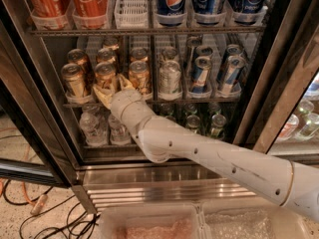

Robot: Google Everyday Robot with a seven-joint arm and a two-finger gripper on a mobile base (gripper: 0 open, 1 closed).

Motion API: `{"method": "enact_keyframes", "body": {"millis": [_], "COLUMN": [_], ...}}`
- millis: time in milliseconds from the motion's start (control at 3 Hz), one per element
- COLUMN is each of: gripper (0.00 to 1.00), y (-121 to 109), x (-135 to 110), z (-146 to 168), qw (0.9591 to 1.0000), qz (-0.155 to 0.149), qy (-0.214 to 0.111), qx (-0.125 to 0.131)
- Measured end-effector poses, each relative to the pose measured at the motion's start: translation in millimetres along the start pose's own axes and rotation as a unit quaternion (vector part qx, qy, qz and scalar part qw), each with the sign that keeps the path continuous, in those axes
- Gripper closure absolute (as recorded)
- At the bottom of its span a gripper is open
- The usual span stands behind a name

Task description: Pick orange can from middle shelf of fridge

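On middle shelf (199,102) | tool (113,89) at 6 o'clock of orange can (105,74), grip cannot be told | likely stiff, slick, dentable: clasp mid-wall.

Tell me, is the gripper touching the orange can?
Cannot tell. In the camera view the gripper overlaps the lower part of the orange can at the front of the middle shelf, hiding any contact or gap.
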State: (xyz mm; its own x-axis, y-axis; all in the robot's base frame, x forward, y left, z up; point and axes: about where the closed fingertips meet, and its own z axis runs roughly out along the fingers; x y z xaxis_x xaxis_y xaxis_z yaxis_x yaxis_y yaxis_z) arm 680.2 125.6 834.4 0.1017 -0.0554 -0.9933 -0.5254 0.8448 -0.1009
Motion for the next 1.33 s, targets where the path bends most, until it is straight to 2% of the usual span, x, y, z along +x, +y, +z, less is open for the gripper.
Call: {"method": "enact_keyframes", "body": {"millis": [333,667,1333], "gripper": [1.0,1.0,1.0], "y": [0,2,5], "x": [0,-4,-31], "z": [0,1,1], "qw": [1.0,1.0,0.9991], "qz": [-0.001,-0.007,-0.025], "qy": [0.0,-0.003,-0.031], "qx": [-0.001,-0.005,-0.014]}}
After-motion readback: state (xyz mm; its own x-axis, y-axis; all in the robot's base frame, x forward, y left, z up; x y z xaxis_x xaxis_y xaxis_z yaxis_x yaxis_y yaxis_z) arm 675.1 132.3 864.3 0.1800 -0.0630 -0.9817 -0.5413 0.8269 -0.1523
